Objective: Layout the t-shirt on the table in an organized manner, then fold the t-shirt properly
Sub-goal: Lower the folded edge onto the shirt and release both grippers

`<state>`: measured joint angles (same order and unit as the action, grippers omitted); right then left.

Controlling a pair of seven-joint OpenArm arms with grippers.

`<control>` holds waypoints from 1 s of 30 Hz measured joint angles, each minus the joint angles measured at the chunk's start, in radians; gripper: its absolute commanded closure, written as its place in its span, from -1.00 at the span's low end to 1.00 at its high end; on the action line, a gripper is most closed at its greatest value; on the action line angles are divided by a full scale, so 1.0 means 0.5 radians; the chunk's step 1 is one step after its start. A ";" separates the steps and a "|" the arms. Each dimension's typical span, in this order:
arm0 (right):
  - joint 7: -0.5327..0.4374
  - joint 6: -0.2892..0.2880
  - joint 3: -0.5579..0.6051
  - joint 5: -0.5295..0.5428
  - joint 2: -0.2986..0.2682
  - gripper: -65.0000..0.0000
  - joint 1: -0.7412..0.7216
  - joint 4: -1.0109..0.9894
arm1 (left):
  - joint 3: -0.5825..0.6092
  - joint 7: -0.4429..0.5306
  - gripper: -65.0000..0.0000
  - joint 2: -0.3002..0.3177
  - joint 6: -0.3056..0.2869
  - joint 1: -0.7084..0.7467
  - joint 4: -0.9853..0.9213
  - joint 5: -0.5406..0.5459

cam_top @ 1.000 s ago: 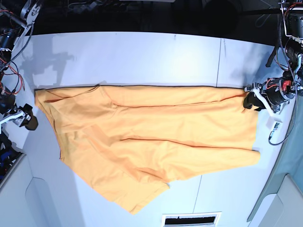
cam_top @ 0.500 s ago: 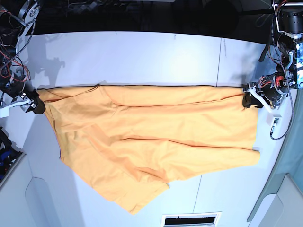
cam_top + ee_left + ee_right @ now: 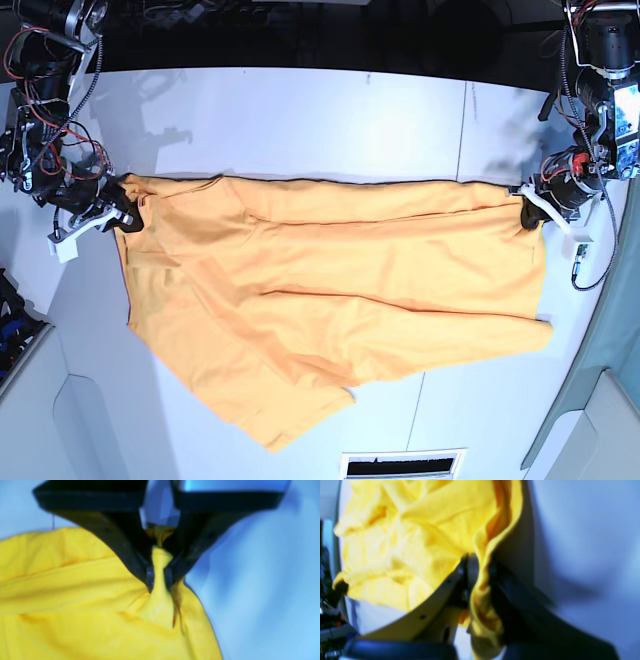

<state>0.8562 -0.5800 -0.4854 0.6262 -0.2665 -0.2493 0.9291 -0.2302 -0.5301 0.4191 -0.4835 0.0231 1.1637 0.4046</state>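
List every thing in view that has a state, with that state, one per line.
t-shirt: spread on the table, still creased, not folded, pinched at its two far corners.
left claw: shut on the t-shirt, cloth bunched between its tips.
right claw: shut on the t-shirt edge.
table: carries the t-shirt; dark seam showing on its bare part.

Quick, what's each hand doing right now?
Left hand: closed on a pinch of the shirt at its corner.
Right hand: closed on the shirt's opposite edge.
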 measured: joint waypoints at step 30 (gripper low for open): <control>-0.104 0.001 -0.208 0.251 -0.264 0.11 0.831 0.698 | -0.014 -0.288 0.21 0.064 -0.159 0.729 0.872 0.069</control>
<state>0.8043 -0.5797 -0.5892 0.7517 -0.3985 0.1661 1.2781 -0.2371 -0.6743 0.4511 -0.5629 0.3878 1.5997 0.4393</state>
